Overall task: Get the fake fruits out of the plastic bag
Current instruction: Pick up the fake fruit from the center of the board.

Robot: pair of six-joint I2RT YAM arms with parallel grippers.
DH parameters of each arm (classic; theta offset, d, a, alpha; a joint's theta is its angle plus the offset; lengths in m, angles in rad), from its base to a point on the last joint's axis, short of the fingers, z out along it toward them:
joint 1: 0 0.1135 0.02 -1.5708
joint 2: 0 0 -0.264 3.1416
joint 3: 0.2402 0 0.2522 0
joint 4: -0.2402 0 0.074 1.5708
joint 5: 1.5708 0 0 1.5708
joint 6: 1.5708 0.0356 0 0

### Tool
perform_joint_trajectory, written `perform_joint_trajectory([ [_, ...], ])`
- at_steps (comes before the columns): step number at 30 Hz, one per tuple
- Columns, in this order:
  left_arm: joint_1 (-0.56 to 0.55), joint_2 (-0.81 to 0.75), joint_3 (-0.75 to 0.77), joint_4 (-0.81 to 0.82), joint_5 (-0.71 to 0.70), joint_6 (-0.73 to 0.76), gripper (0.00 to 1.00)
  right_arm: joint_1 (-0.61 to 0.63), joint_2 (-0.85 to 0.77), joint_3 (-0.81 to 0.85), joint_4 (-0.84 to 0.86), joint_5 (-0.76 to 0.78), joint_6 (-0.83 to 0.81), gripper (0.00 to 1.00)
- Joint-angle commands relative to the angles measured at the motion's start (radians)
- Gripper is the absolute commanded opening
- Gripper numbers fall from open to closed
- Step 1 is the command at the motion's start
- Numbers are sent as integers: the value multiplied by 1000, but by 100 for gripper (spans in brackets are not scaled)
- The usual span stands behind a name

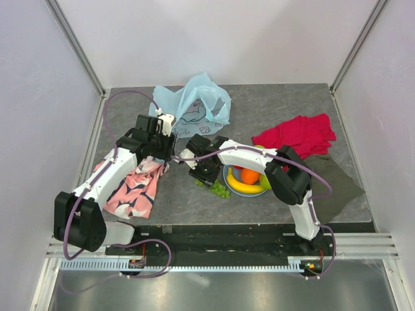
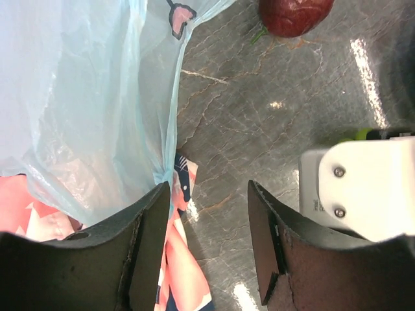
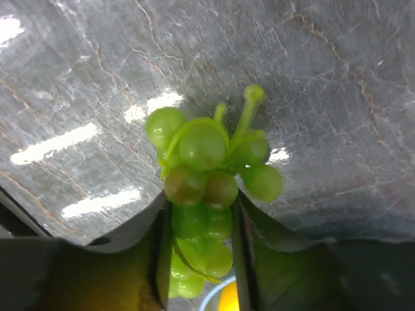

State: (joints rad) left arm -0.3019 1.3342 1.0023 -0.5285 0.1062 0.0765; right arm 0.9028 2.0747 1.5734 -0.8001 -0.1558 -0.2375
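The pale-blue plastic bag (image 1: pixel 194 103) lies crumpled at the back of the table and fills the left of the left wrist view (image 2: pixel 84 97). My left gripper (image 1: pixel 168 150) is open and empty over the bag's near edge (image 2: pixel 209 194), with its left finger against the plastic. A dark red round fruit (image 2: pixel 295 14) lies on the table beyond it. My right gripper (image 1: pixel 206 176) is shut on the green grape bunch (image 3: pixel 207 175), which is low over the table beside the plate (image 1: pixel 219 188). A banana (image 1: pixel 245 186) and an orange (image 1: pixel 249 175) lie on the light-blue plate (image 1: pixel 228 179).
A pink patterned cloth (image 1: pixel 136 184) lies under the left arm, and its corner shows under the bag (image 2: pixel 185 272). A red cloth (image 1: pixel 295 135) and a dark green cloth (image 1: pixel 334 178) lie at the right. The right arm's white link (image 2: pixel 369 188) is close to my left gripper.
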Motion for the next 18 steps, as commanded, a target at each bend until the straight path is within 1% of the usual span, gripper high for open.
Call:
perform_joint_trajectory([
  [1,6,-9,50,44,30,-50,58,-10,-42,30,-39,79,-54,32],
  [2,9,-7,52,45,27,-50,58,-10,-73,31,-50,64,-77,28],
  [4,10,-7,59,45,27,-47,58,-10,-112,40,-91,52,-91,24],
  [5,14,-6,62,45,27,-46,58,-10,-166,39,-102,47,-103,6],
  [6,14,-6,65,47,30,-43,58,-8,-197,22,-108,50,-106,1],
  [7,14,-3,70,45,33,-43,58,-8,-253,13,-120,55,-109,0],
  [13,14,23,88,44,61,-46,58,-8,-424,-91,-172,55,-125,0],
  [18,14,55,111,41,82,-52,58,-18,-466,-116,-188,150,-141,0],
])
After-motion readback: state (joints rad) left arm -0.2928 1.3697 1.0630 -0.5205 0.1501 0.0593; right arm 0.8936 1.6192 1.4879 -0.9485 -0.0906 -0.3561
